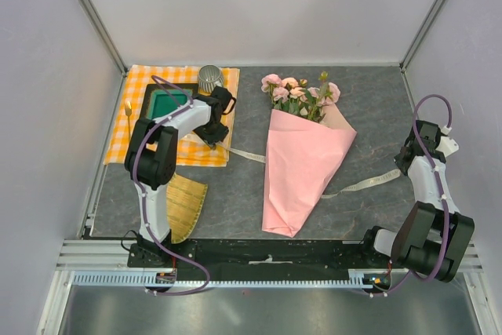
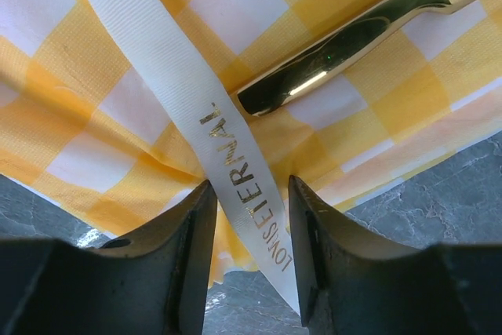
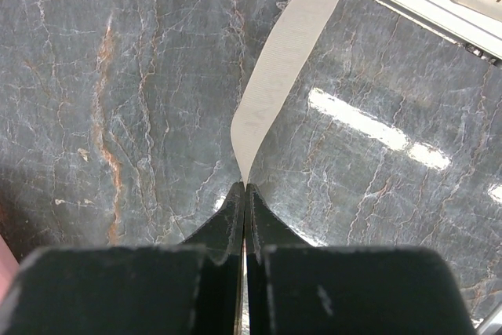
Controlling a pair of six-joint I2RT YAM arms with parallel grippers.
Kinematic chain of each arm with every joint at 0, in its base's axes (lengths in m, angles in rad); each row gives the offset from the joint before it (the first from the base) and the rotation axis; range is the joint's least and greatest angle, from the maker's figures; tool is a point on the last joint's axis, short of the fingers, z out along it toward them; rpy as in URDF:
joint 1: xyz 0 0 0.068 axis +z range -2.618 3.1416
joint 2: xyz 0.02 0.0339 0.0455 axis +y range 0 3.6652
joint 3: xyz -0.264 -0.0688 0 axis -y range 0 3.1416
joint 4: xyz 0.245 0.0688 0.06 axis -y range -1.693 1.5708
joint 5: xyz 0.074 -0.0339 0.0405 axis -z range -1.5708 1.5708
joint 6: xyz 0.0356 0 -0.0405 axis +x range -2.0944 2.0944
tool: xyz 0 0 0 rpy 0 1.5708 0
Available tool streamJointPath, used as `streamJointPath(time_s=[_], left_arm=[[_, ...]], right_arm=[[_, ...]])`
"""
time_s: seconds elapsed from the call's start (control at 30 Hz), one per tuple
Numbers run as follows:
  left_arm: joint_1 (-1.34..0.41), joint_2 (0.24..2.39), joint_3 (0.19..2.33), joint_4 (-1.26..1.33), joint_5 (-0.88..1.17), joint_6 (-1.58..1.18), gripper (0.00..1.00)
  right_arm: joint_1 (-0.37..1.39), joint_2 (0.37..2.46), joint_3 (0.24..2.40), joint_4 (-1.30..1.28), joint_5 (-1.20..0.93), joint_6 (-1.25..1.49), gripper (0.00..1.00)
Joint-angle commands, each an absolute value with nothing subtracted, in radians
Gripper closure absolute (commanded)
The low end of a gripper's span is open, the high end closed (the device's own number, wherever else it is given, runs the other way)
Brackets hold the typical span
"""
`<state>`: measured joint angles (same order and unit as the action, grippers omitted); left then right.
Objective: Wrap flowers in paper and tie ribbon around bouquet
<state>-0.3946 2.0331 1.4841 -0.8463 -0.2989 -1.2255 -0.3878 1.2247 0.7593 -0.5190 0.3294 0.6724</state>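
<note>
The bouquet lies in the middle of the table: pale pink flowers (image 1: 298, 93) at the far end, rolled in a cone of pink paper (image 1: 302, 166). The cream ribbon (image 1: 247, 154) runs under the cone and comes out on both sides. My left gripper (image 1: 213, 140) is at the ribbon's left end, over the edge of the checked cloth. Its jaws (image 2: 251, 194) stand apart, with the lettered ribbon (image 2: 227, 147) running slack between them. On the right, my other gripper (image 1: 401, 164) is shut (image 3: 245, 187) on the ribbon's other end (image 3: 286, 60).
An orange-checked cloth (image 1: 149, 151) at the far left holds a green tray (image 1: 166, 102), a metal cup (image 1: 209, 78) and a gold spoon (image 1: 128, 115). A shiny gold handle (image 2: 337, 45) lies on the cloth beside the ribbon. A bamboo mat (image 1: 187, 205) sits near the left arm's base.
</note>
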Motion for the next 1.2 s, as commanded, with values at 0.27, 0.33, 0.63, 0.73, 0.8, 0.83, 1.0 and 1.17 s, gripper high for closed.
streamJointPath(time_s=[0.27, 0.33, 0.63, 0.73, 0.8, 0.83, 1.0, 1.17], left_arm=[[-0.411, 1.893, 1.436, -0.812, -0.365, -1.201, 0.25], [-0.405, 1.904, 1.434, -0.788, -0.370, -1.181, 0.31], [-0.370, 1.976, 1.489, -0.779, -0.371, -1.157, 0.43], [-0.370, 1.999, 1.493, -0.799, -0.361, -1.170, 0.36], [-0.368, 2.005, 1.485, -0.799, -0.354, -1.186, 0.36], [-0.370, 2.009, 1.486, -0.796, -0.354, -1.186, 0.38], [-0.371, 2.031, 1.514, -0.790, -0.371, -1.170, 0.57], [-0.371, 2.017, 1.502, -0.782, -0.391, -1.157, 0.66]], right_arm=[[-0.373, 1.220, 0.781, -0.523, 0.318, 0.653, 1.00], [-0.371, 1.224, 0.781, -0.520, 0.313, 0.653, 1.00], [-0.368, 1.226, 0.781, -0.518, 0.311, 0.646, 1.00], [-0.370, 1.232, 0.784, -0.518, 0.305, 0.649, 1.00], [-0.370, 1.230, 0.785, -0.518, 0.304, 0.647, 1.00], [-0.368, 1.229, 0.785, -0.517, 0.304, 0.649, 1.00], [-0.367, 1.230, 0.785, -0.517, 0.307, 0.643, 1.00], [-0.367, 1.229, 0.785, -0.515, 0.308, 0.644, 1.00]])
